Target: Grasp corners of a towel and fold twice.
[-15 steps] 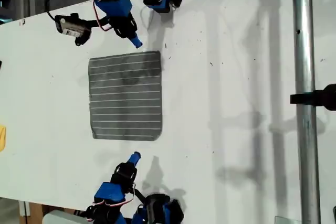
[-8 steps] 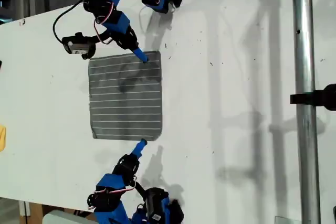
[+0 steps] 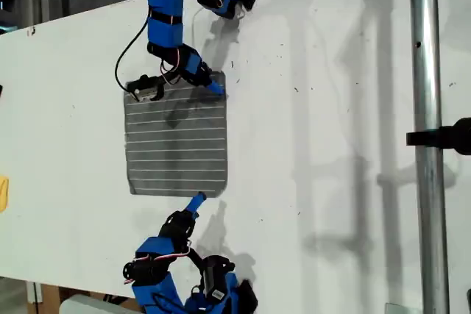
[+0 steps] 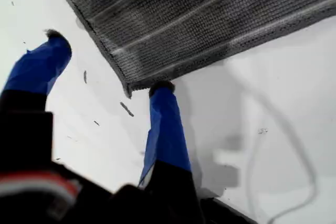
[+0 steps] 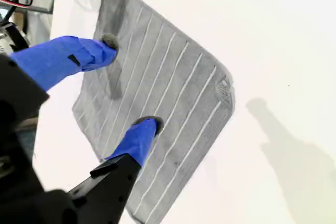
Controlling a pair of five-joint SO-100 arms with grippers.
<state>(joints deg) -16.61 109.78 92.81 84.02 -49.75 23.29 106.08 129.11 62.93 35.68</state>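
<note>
Advanced: my first gripper [image 3: 213, 85], spread, over towel [image 3: 176, 145] corner [image 4: 128, 86] | my second gripper [image 3: 196, 201] spread at opposite edge | tag [image 5: 226, 91] unreadable

- My first tool [image 4: 105, 64] stood with its blue fingers [image 4: 165, 124] spread apart.
- One fingertip hovered over the towel [image 4: 210, 19] at a corner [image 4: 128, 88]; the other hovered over bare white tabletop [image 4: 273, 87].
- Small dark specks [image 4: 126, 108] dotted the tabletop between the fingers.
</note>
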